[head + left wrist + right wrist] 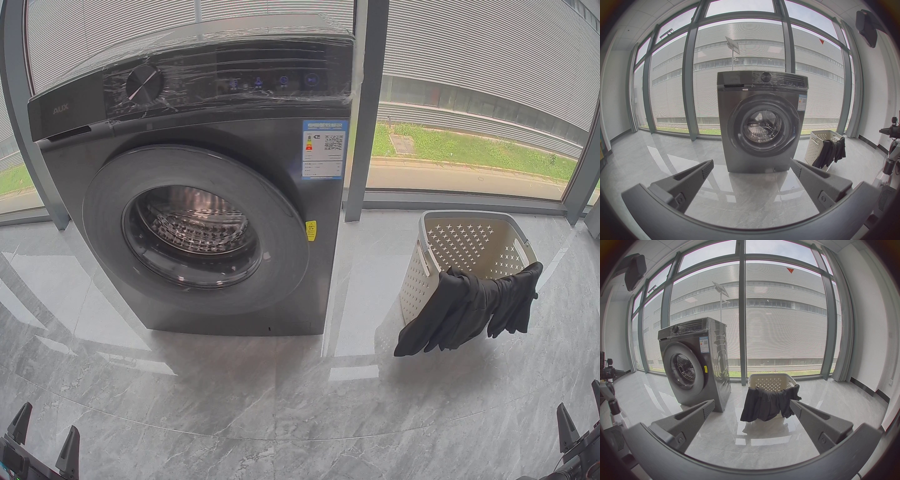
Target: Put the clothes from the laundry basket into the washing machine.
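Dark grey front-loading washing machine (pixel 187 206) stands on glossy grey marble floor (pixel 250 394), back against the window. White perforated plastic laundry basket (pixel 465 250) sits on the floor near the machine's right side, apart from it. Black garment (pixel 465 309) is draped over the basket's near rim, hanging down outside. Left gripper (pixel 751 164) and right gripper (pixel 751 403) are well above the floor, fingers spread, nothing held.

Washing machine (pixel 187 187) stands left of laundry basket (pixel 437 250), clothes (pixel 469 306) draped over basket's near rim, windows behind.
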{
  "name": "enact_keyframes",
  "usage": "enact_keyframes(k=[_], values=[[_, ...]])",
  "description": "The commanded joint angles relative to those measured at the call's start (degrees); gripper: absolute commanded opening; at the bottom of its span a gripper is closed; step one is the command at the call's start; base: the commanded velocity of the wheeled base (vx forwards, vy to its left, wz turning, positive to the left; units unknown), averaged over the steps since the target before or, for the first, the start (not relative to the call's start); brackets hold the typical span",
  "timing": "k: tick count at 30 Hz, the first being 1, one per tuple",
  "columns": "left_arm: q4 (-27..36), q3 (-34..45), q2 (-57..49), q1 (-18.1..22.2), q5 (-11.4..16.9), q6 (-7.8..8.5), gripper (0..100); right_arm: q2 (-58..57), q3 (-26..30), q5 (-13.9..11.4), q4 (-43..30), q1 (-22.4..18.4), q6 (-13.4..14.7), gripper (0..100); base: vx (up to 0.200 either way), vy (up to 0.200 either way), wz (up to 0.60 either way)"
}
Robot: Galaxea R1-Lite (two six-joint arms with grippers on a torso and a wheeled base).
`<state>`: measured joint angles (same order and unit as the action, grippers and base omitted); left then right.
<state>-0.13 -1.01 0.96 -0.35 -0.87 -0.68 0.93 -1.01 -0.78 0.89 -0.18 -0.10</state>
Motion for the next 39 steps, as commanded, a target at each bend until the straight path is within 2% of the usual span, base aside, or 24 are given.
enact_keyframes(k=[1, 39], values=[[-0.04, 1.01, -0.96, 0.00, -0.01, -0.02, 100, -0.93, 1.01, -0.01, -0.01, 0.01, 0.01, 100, 0.000, -0.200, 0.00], [-0.04, 1.01, -0.96, 0.09, -0.01, -0.02, 100, -0.93, 1.01, -0.01, -0.01, 0.01, 0.01, 100, 0.000, -0.200, 0.00]])
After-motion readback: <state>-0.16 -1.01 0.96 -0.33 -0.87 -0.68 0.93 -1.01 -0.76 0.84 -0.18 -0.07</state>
